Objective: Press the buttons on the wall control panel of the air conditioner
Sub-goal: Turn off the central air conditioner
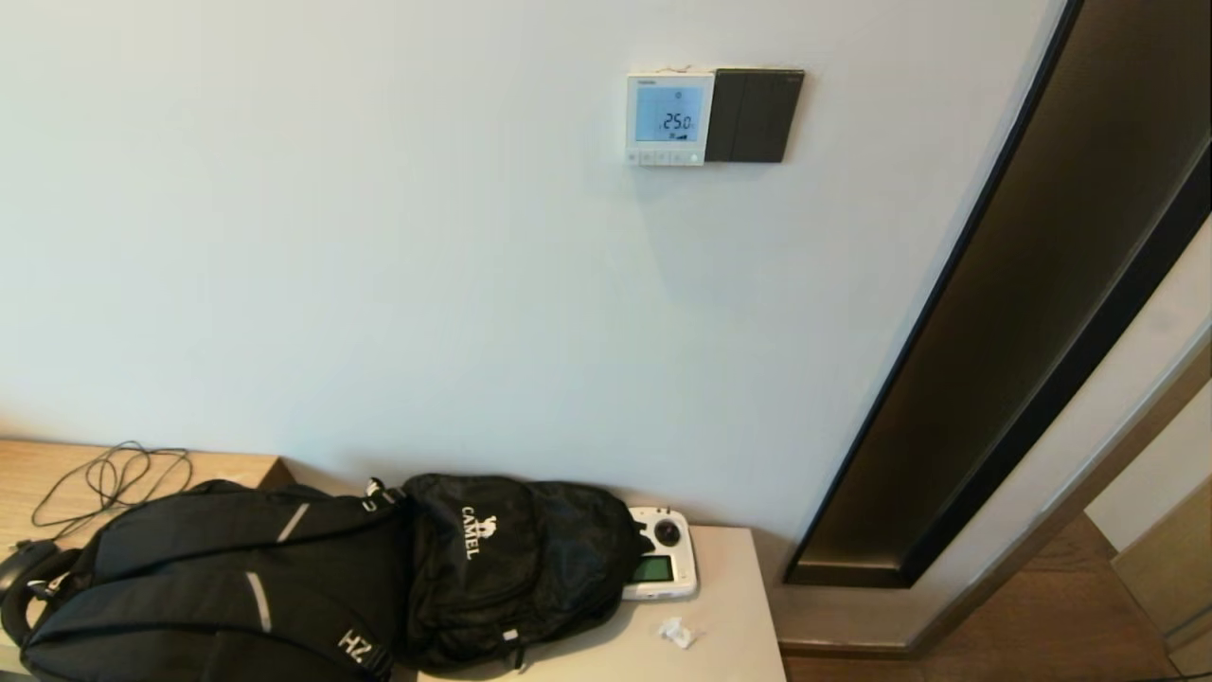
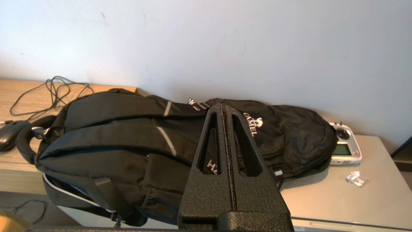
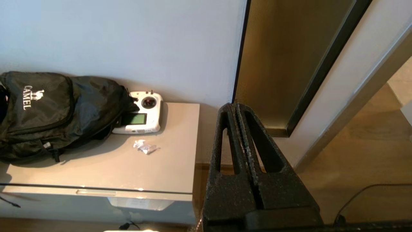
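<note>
This looks like a lived-in room of a home or hotel. A wall control panel [image 1: 668,118] reading 25.0 sits at 12 o'clock beside a dark switch plate [image 1: 755,115]. At 7 o'clock a black backpack [image 1: 284,578] lies on a low cabinet [image 1: 729,606], with wood flooring [image 1: 1042,616] at 4 o'clock.

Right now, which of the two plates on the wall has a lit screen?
The white air conditioner's wall control panel, the left one of the pair: its pale blue screen reads 25.0. The dark grey switch plate touching its right side is blank.
</note>
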Motion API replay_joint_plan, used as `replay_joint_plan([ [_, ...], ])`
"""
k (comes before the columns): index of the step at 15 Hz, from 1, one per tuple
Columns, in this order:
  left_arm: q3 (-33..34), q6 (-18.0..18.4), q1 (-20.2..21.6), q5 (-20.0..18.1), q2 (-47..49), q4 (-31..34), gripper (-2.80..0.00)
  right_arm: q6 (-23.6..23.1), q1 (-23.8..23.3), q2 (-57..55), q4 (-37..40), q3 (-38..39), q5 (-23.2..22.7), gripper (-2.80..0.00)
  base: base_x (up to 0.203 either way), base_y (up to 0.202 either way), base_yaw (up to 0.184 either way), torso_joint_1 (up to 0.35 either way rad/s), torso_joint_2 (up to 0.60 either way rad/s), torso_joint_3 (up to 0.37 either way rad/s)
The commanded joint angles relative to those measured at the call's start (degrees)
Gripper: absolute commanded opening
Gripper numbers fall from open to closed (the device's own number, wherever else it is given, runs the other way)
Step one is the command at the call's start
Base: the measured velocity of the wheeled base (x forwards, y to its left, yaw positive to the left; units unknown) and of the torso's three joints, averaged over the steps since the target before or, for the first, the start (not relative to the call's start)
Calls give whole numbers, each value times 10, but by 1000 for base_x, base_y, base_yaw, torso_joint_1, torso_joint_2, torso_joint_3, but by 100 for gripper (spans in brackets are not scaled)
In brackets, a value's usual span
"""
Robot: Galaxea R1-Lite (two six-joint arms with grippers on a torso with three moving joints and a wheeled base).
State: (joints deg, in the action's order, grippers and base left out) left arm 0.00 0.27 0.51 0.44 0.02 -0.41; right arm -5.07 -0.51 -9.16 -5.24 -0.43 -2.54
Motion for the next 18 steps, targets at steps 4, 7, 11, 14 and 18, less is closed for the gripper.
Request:
replay_joint_plan([
  [4,0,0,0,1,0,0,-280,-1,2,84,27,3,2,-280,0,0,0,0,0,0],
  [7,0,0,0,1,0,0,-280,3,2,90,49,4,5,-280,0,0,0,0,0,0],
  [11,0,0,0,0,0,0,-280,6,2,91,53,4,6,-280,0,0,0,0,0,0],
  [14,0,0,0,0,0,0,-280,28,2,91,53,4,9,-280,0,0,0,0,0,0],
  [18,0,0,0,0,0,0,-280,36,2,91,53,4,13,-280,0,0,0,0,0,0],
])
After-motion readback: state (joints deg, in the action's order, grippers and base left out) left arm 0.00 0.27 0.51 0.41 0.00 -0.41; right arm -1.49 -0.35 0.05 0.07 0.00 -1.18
